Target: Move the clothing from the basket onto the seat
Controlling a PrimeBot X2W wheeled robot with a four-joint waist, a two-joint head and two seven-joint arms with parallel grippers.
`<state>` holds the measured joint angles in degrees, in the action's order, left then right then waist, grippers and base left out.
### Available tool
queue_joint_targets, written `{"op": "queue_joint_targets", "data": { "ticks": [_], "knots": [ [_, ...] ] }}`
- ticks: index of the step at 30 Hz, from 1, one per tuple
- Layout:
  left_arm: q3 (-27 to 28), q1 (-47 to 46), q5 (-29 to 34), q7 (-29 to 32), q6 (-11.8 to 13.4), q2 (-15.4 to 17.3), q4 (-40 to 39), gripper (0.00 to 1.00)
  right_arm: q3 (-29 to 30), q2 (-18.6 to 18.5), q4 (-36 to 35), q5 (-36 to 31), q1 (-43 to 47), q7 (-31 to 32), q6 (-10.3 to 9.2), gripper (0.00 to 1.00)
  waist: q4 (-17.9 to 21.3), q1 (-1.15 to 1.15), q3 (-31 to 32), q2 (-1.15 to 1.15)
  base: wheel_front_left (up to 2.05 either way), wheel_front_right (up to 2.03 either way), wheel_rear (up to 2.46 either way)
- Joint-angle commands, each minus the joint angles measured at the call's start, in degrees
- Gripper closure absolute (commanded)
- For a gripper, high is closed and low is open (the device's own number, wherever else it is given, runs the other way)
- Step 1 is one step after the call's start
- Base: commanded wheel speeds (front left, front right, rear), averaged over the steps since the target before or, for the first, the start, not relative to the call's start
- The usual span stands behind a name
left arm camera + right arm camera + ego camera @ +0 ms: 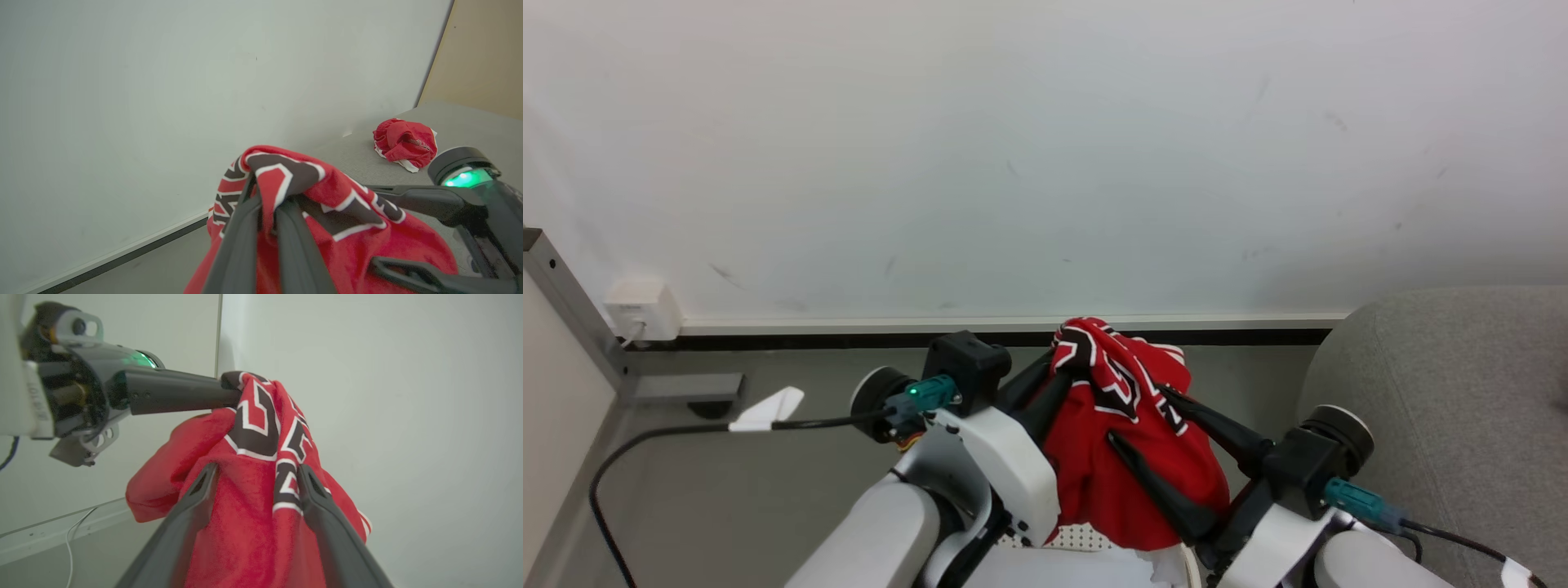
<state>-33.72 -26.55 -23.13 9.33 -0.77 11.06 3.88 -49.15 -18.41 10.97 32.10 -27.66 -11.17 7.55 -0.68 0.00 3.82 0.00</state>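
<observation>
White glossy forearms [1005,465] carry black wrist blocks [968,359], teal connectors [931,392] and white-tagged black cables [841,422].

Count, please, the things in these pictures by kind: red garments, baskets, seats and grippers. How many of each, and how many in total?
Red garments: 2, the lettered red garment and the bunched red garment
Baskets: 1, the basket
Seats: 1, the grey seat
Grippers: 2, the left gripper, shut on the lettered red garment, and the right gripper, open
Total: 6

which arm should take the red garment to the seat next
Probably right: the left hand is shut on the red garment with white-edged lettering; the right hand is open, against it, and nearer the grey woven seat.
</observation>
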Motion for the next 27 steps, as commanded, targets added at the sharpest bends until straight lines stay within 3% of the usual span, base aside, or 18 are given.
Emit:
{"op": "queue_joint_targets", "data": {
  "ticks": [1, 6, 7, 8, 12, 21, 22, 23, 24, 25, 26, 27],
  "knots": [
    [-0.3, -0.5, -0.5, 0.0, -0.4, -0.4, 0.2, 1.0, -0.9, 0.7, 1.7, 0.8, -1.5, -0.2, -0.13, 0.0, -0.2, 0.0, 0.1, 0.0, 0.0, 0.0, 0.0],
    [-2.8, -0.9, -1.5, 0.1, -2.1, -2.6, 0.7, 1.0, -5.2, 5.0, 12.1, 0.9, -6.1, -1.2, -0.13, 0.0, -1.2, 0.0, 0.7, 0.0, 0.0, 0.0, 0.0],
    [-3.2, -1.0, -1.6, 0.1, -2.1, -2.9, 0.9, 1.0, -5.4, 5.9, 14.3, 0.3, -6.9, -1.8, -0.13, 0.57, -1.5, 0.0, 0.9, 0.0, 0.0, 0.0, 0.0],
    [-3.4, -1.1, -1.7, 0.1, -2.2, -3.1, 1.1, 1.0, -4.9, 7.1, 16.2, 0.6, -7.2, -2.4, -0.13, 1.0, -1.7, 0.0, 1.0, 0.0, 0.0, 0.0, 0.0],
    [-3.6, -1.4, -1.7, -0.3, -2.1, -3.4, 1.8, 1.0, -4.5, 10.3, 20.6, 1.3, -8.0, -3.7, -0.13, 1.0, -2.2, 0.0, 1.1, 0.0, 0.0, 0.0, 0.0],
    [-2.8, -0.5, -1.6, -1.0, -1.0, -1.8, 2.8, 1.0, -0.1, 10.9, 20.4, -0.4, -6.4, -4.1, -0.13, 1.0, -1.7, 0.0, 0.7, 0.0, 0.0, 0.0, 0.0],
    [-2.8, -0.4, -1.6, -1.2, -0.9, -1.7, 3.0, 0.93, 0.6, 10.7, 20.2, -0.6, -6.0, -4.1, -0.13, 1.0, -1.6, 0.0, 0.7, 0.0, 0.0, 0.0, 0.0],
    [-2.7, -0.4, -1.5, -1.4, -0.8, -1.7, 3.1, 0.76, 1.3, 10.6, 20.0, -0.8, -5.8, -4.1, -0.13, 1.0, -1.5, 0.0, 0.7, 0.0, 0.0, 0.0, 0.0],
    [-2.7, -0.3, -1.4, -1.7, -0.6, -1.6, 3.2, 0.53, 2.1, 10.5, 19.7, -0.8, -5.6, -4.1, -0.13, 1.0, -1.4, 0.0, 0.6, 0.0, 0.0, 0.0, 0.0],
    [-2.7, -0.1, -1.3, -1.9, -0.5, -1.6, 3.3, 0.11, 2.9, 10.3, 19.4, -0.9, -5.3, -4.1, -0.13, 1.0, -1.3, 0.0, 0.6, 0.0, 0.0, 0.0, 0.0],
    [-2.7, 0.2, -1.3, -2.1, -0.4, -1.5, 3.5, 0.0, 3.7, 10.2, 19.2, -1.1, -5.0, -4.1, -0.13, 1.0, -1.2, 0.0, 0.6, 0.0, 0.0, 0.0, 0.0],
    [-2.8, 0.4, -1.2, -2.2, -0.4, -1.4, 3.7, 0.0, 4.5, 10.0, 19.1, -1.3, -4.7, -4.1, -0.13, 1.0, -1.0, 0.0, 0.5, 0.0, 0.0, 0.0, 0.0]
  ]
}}
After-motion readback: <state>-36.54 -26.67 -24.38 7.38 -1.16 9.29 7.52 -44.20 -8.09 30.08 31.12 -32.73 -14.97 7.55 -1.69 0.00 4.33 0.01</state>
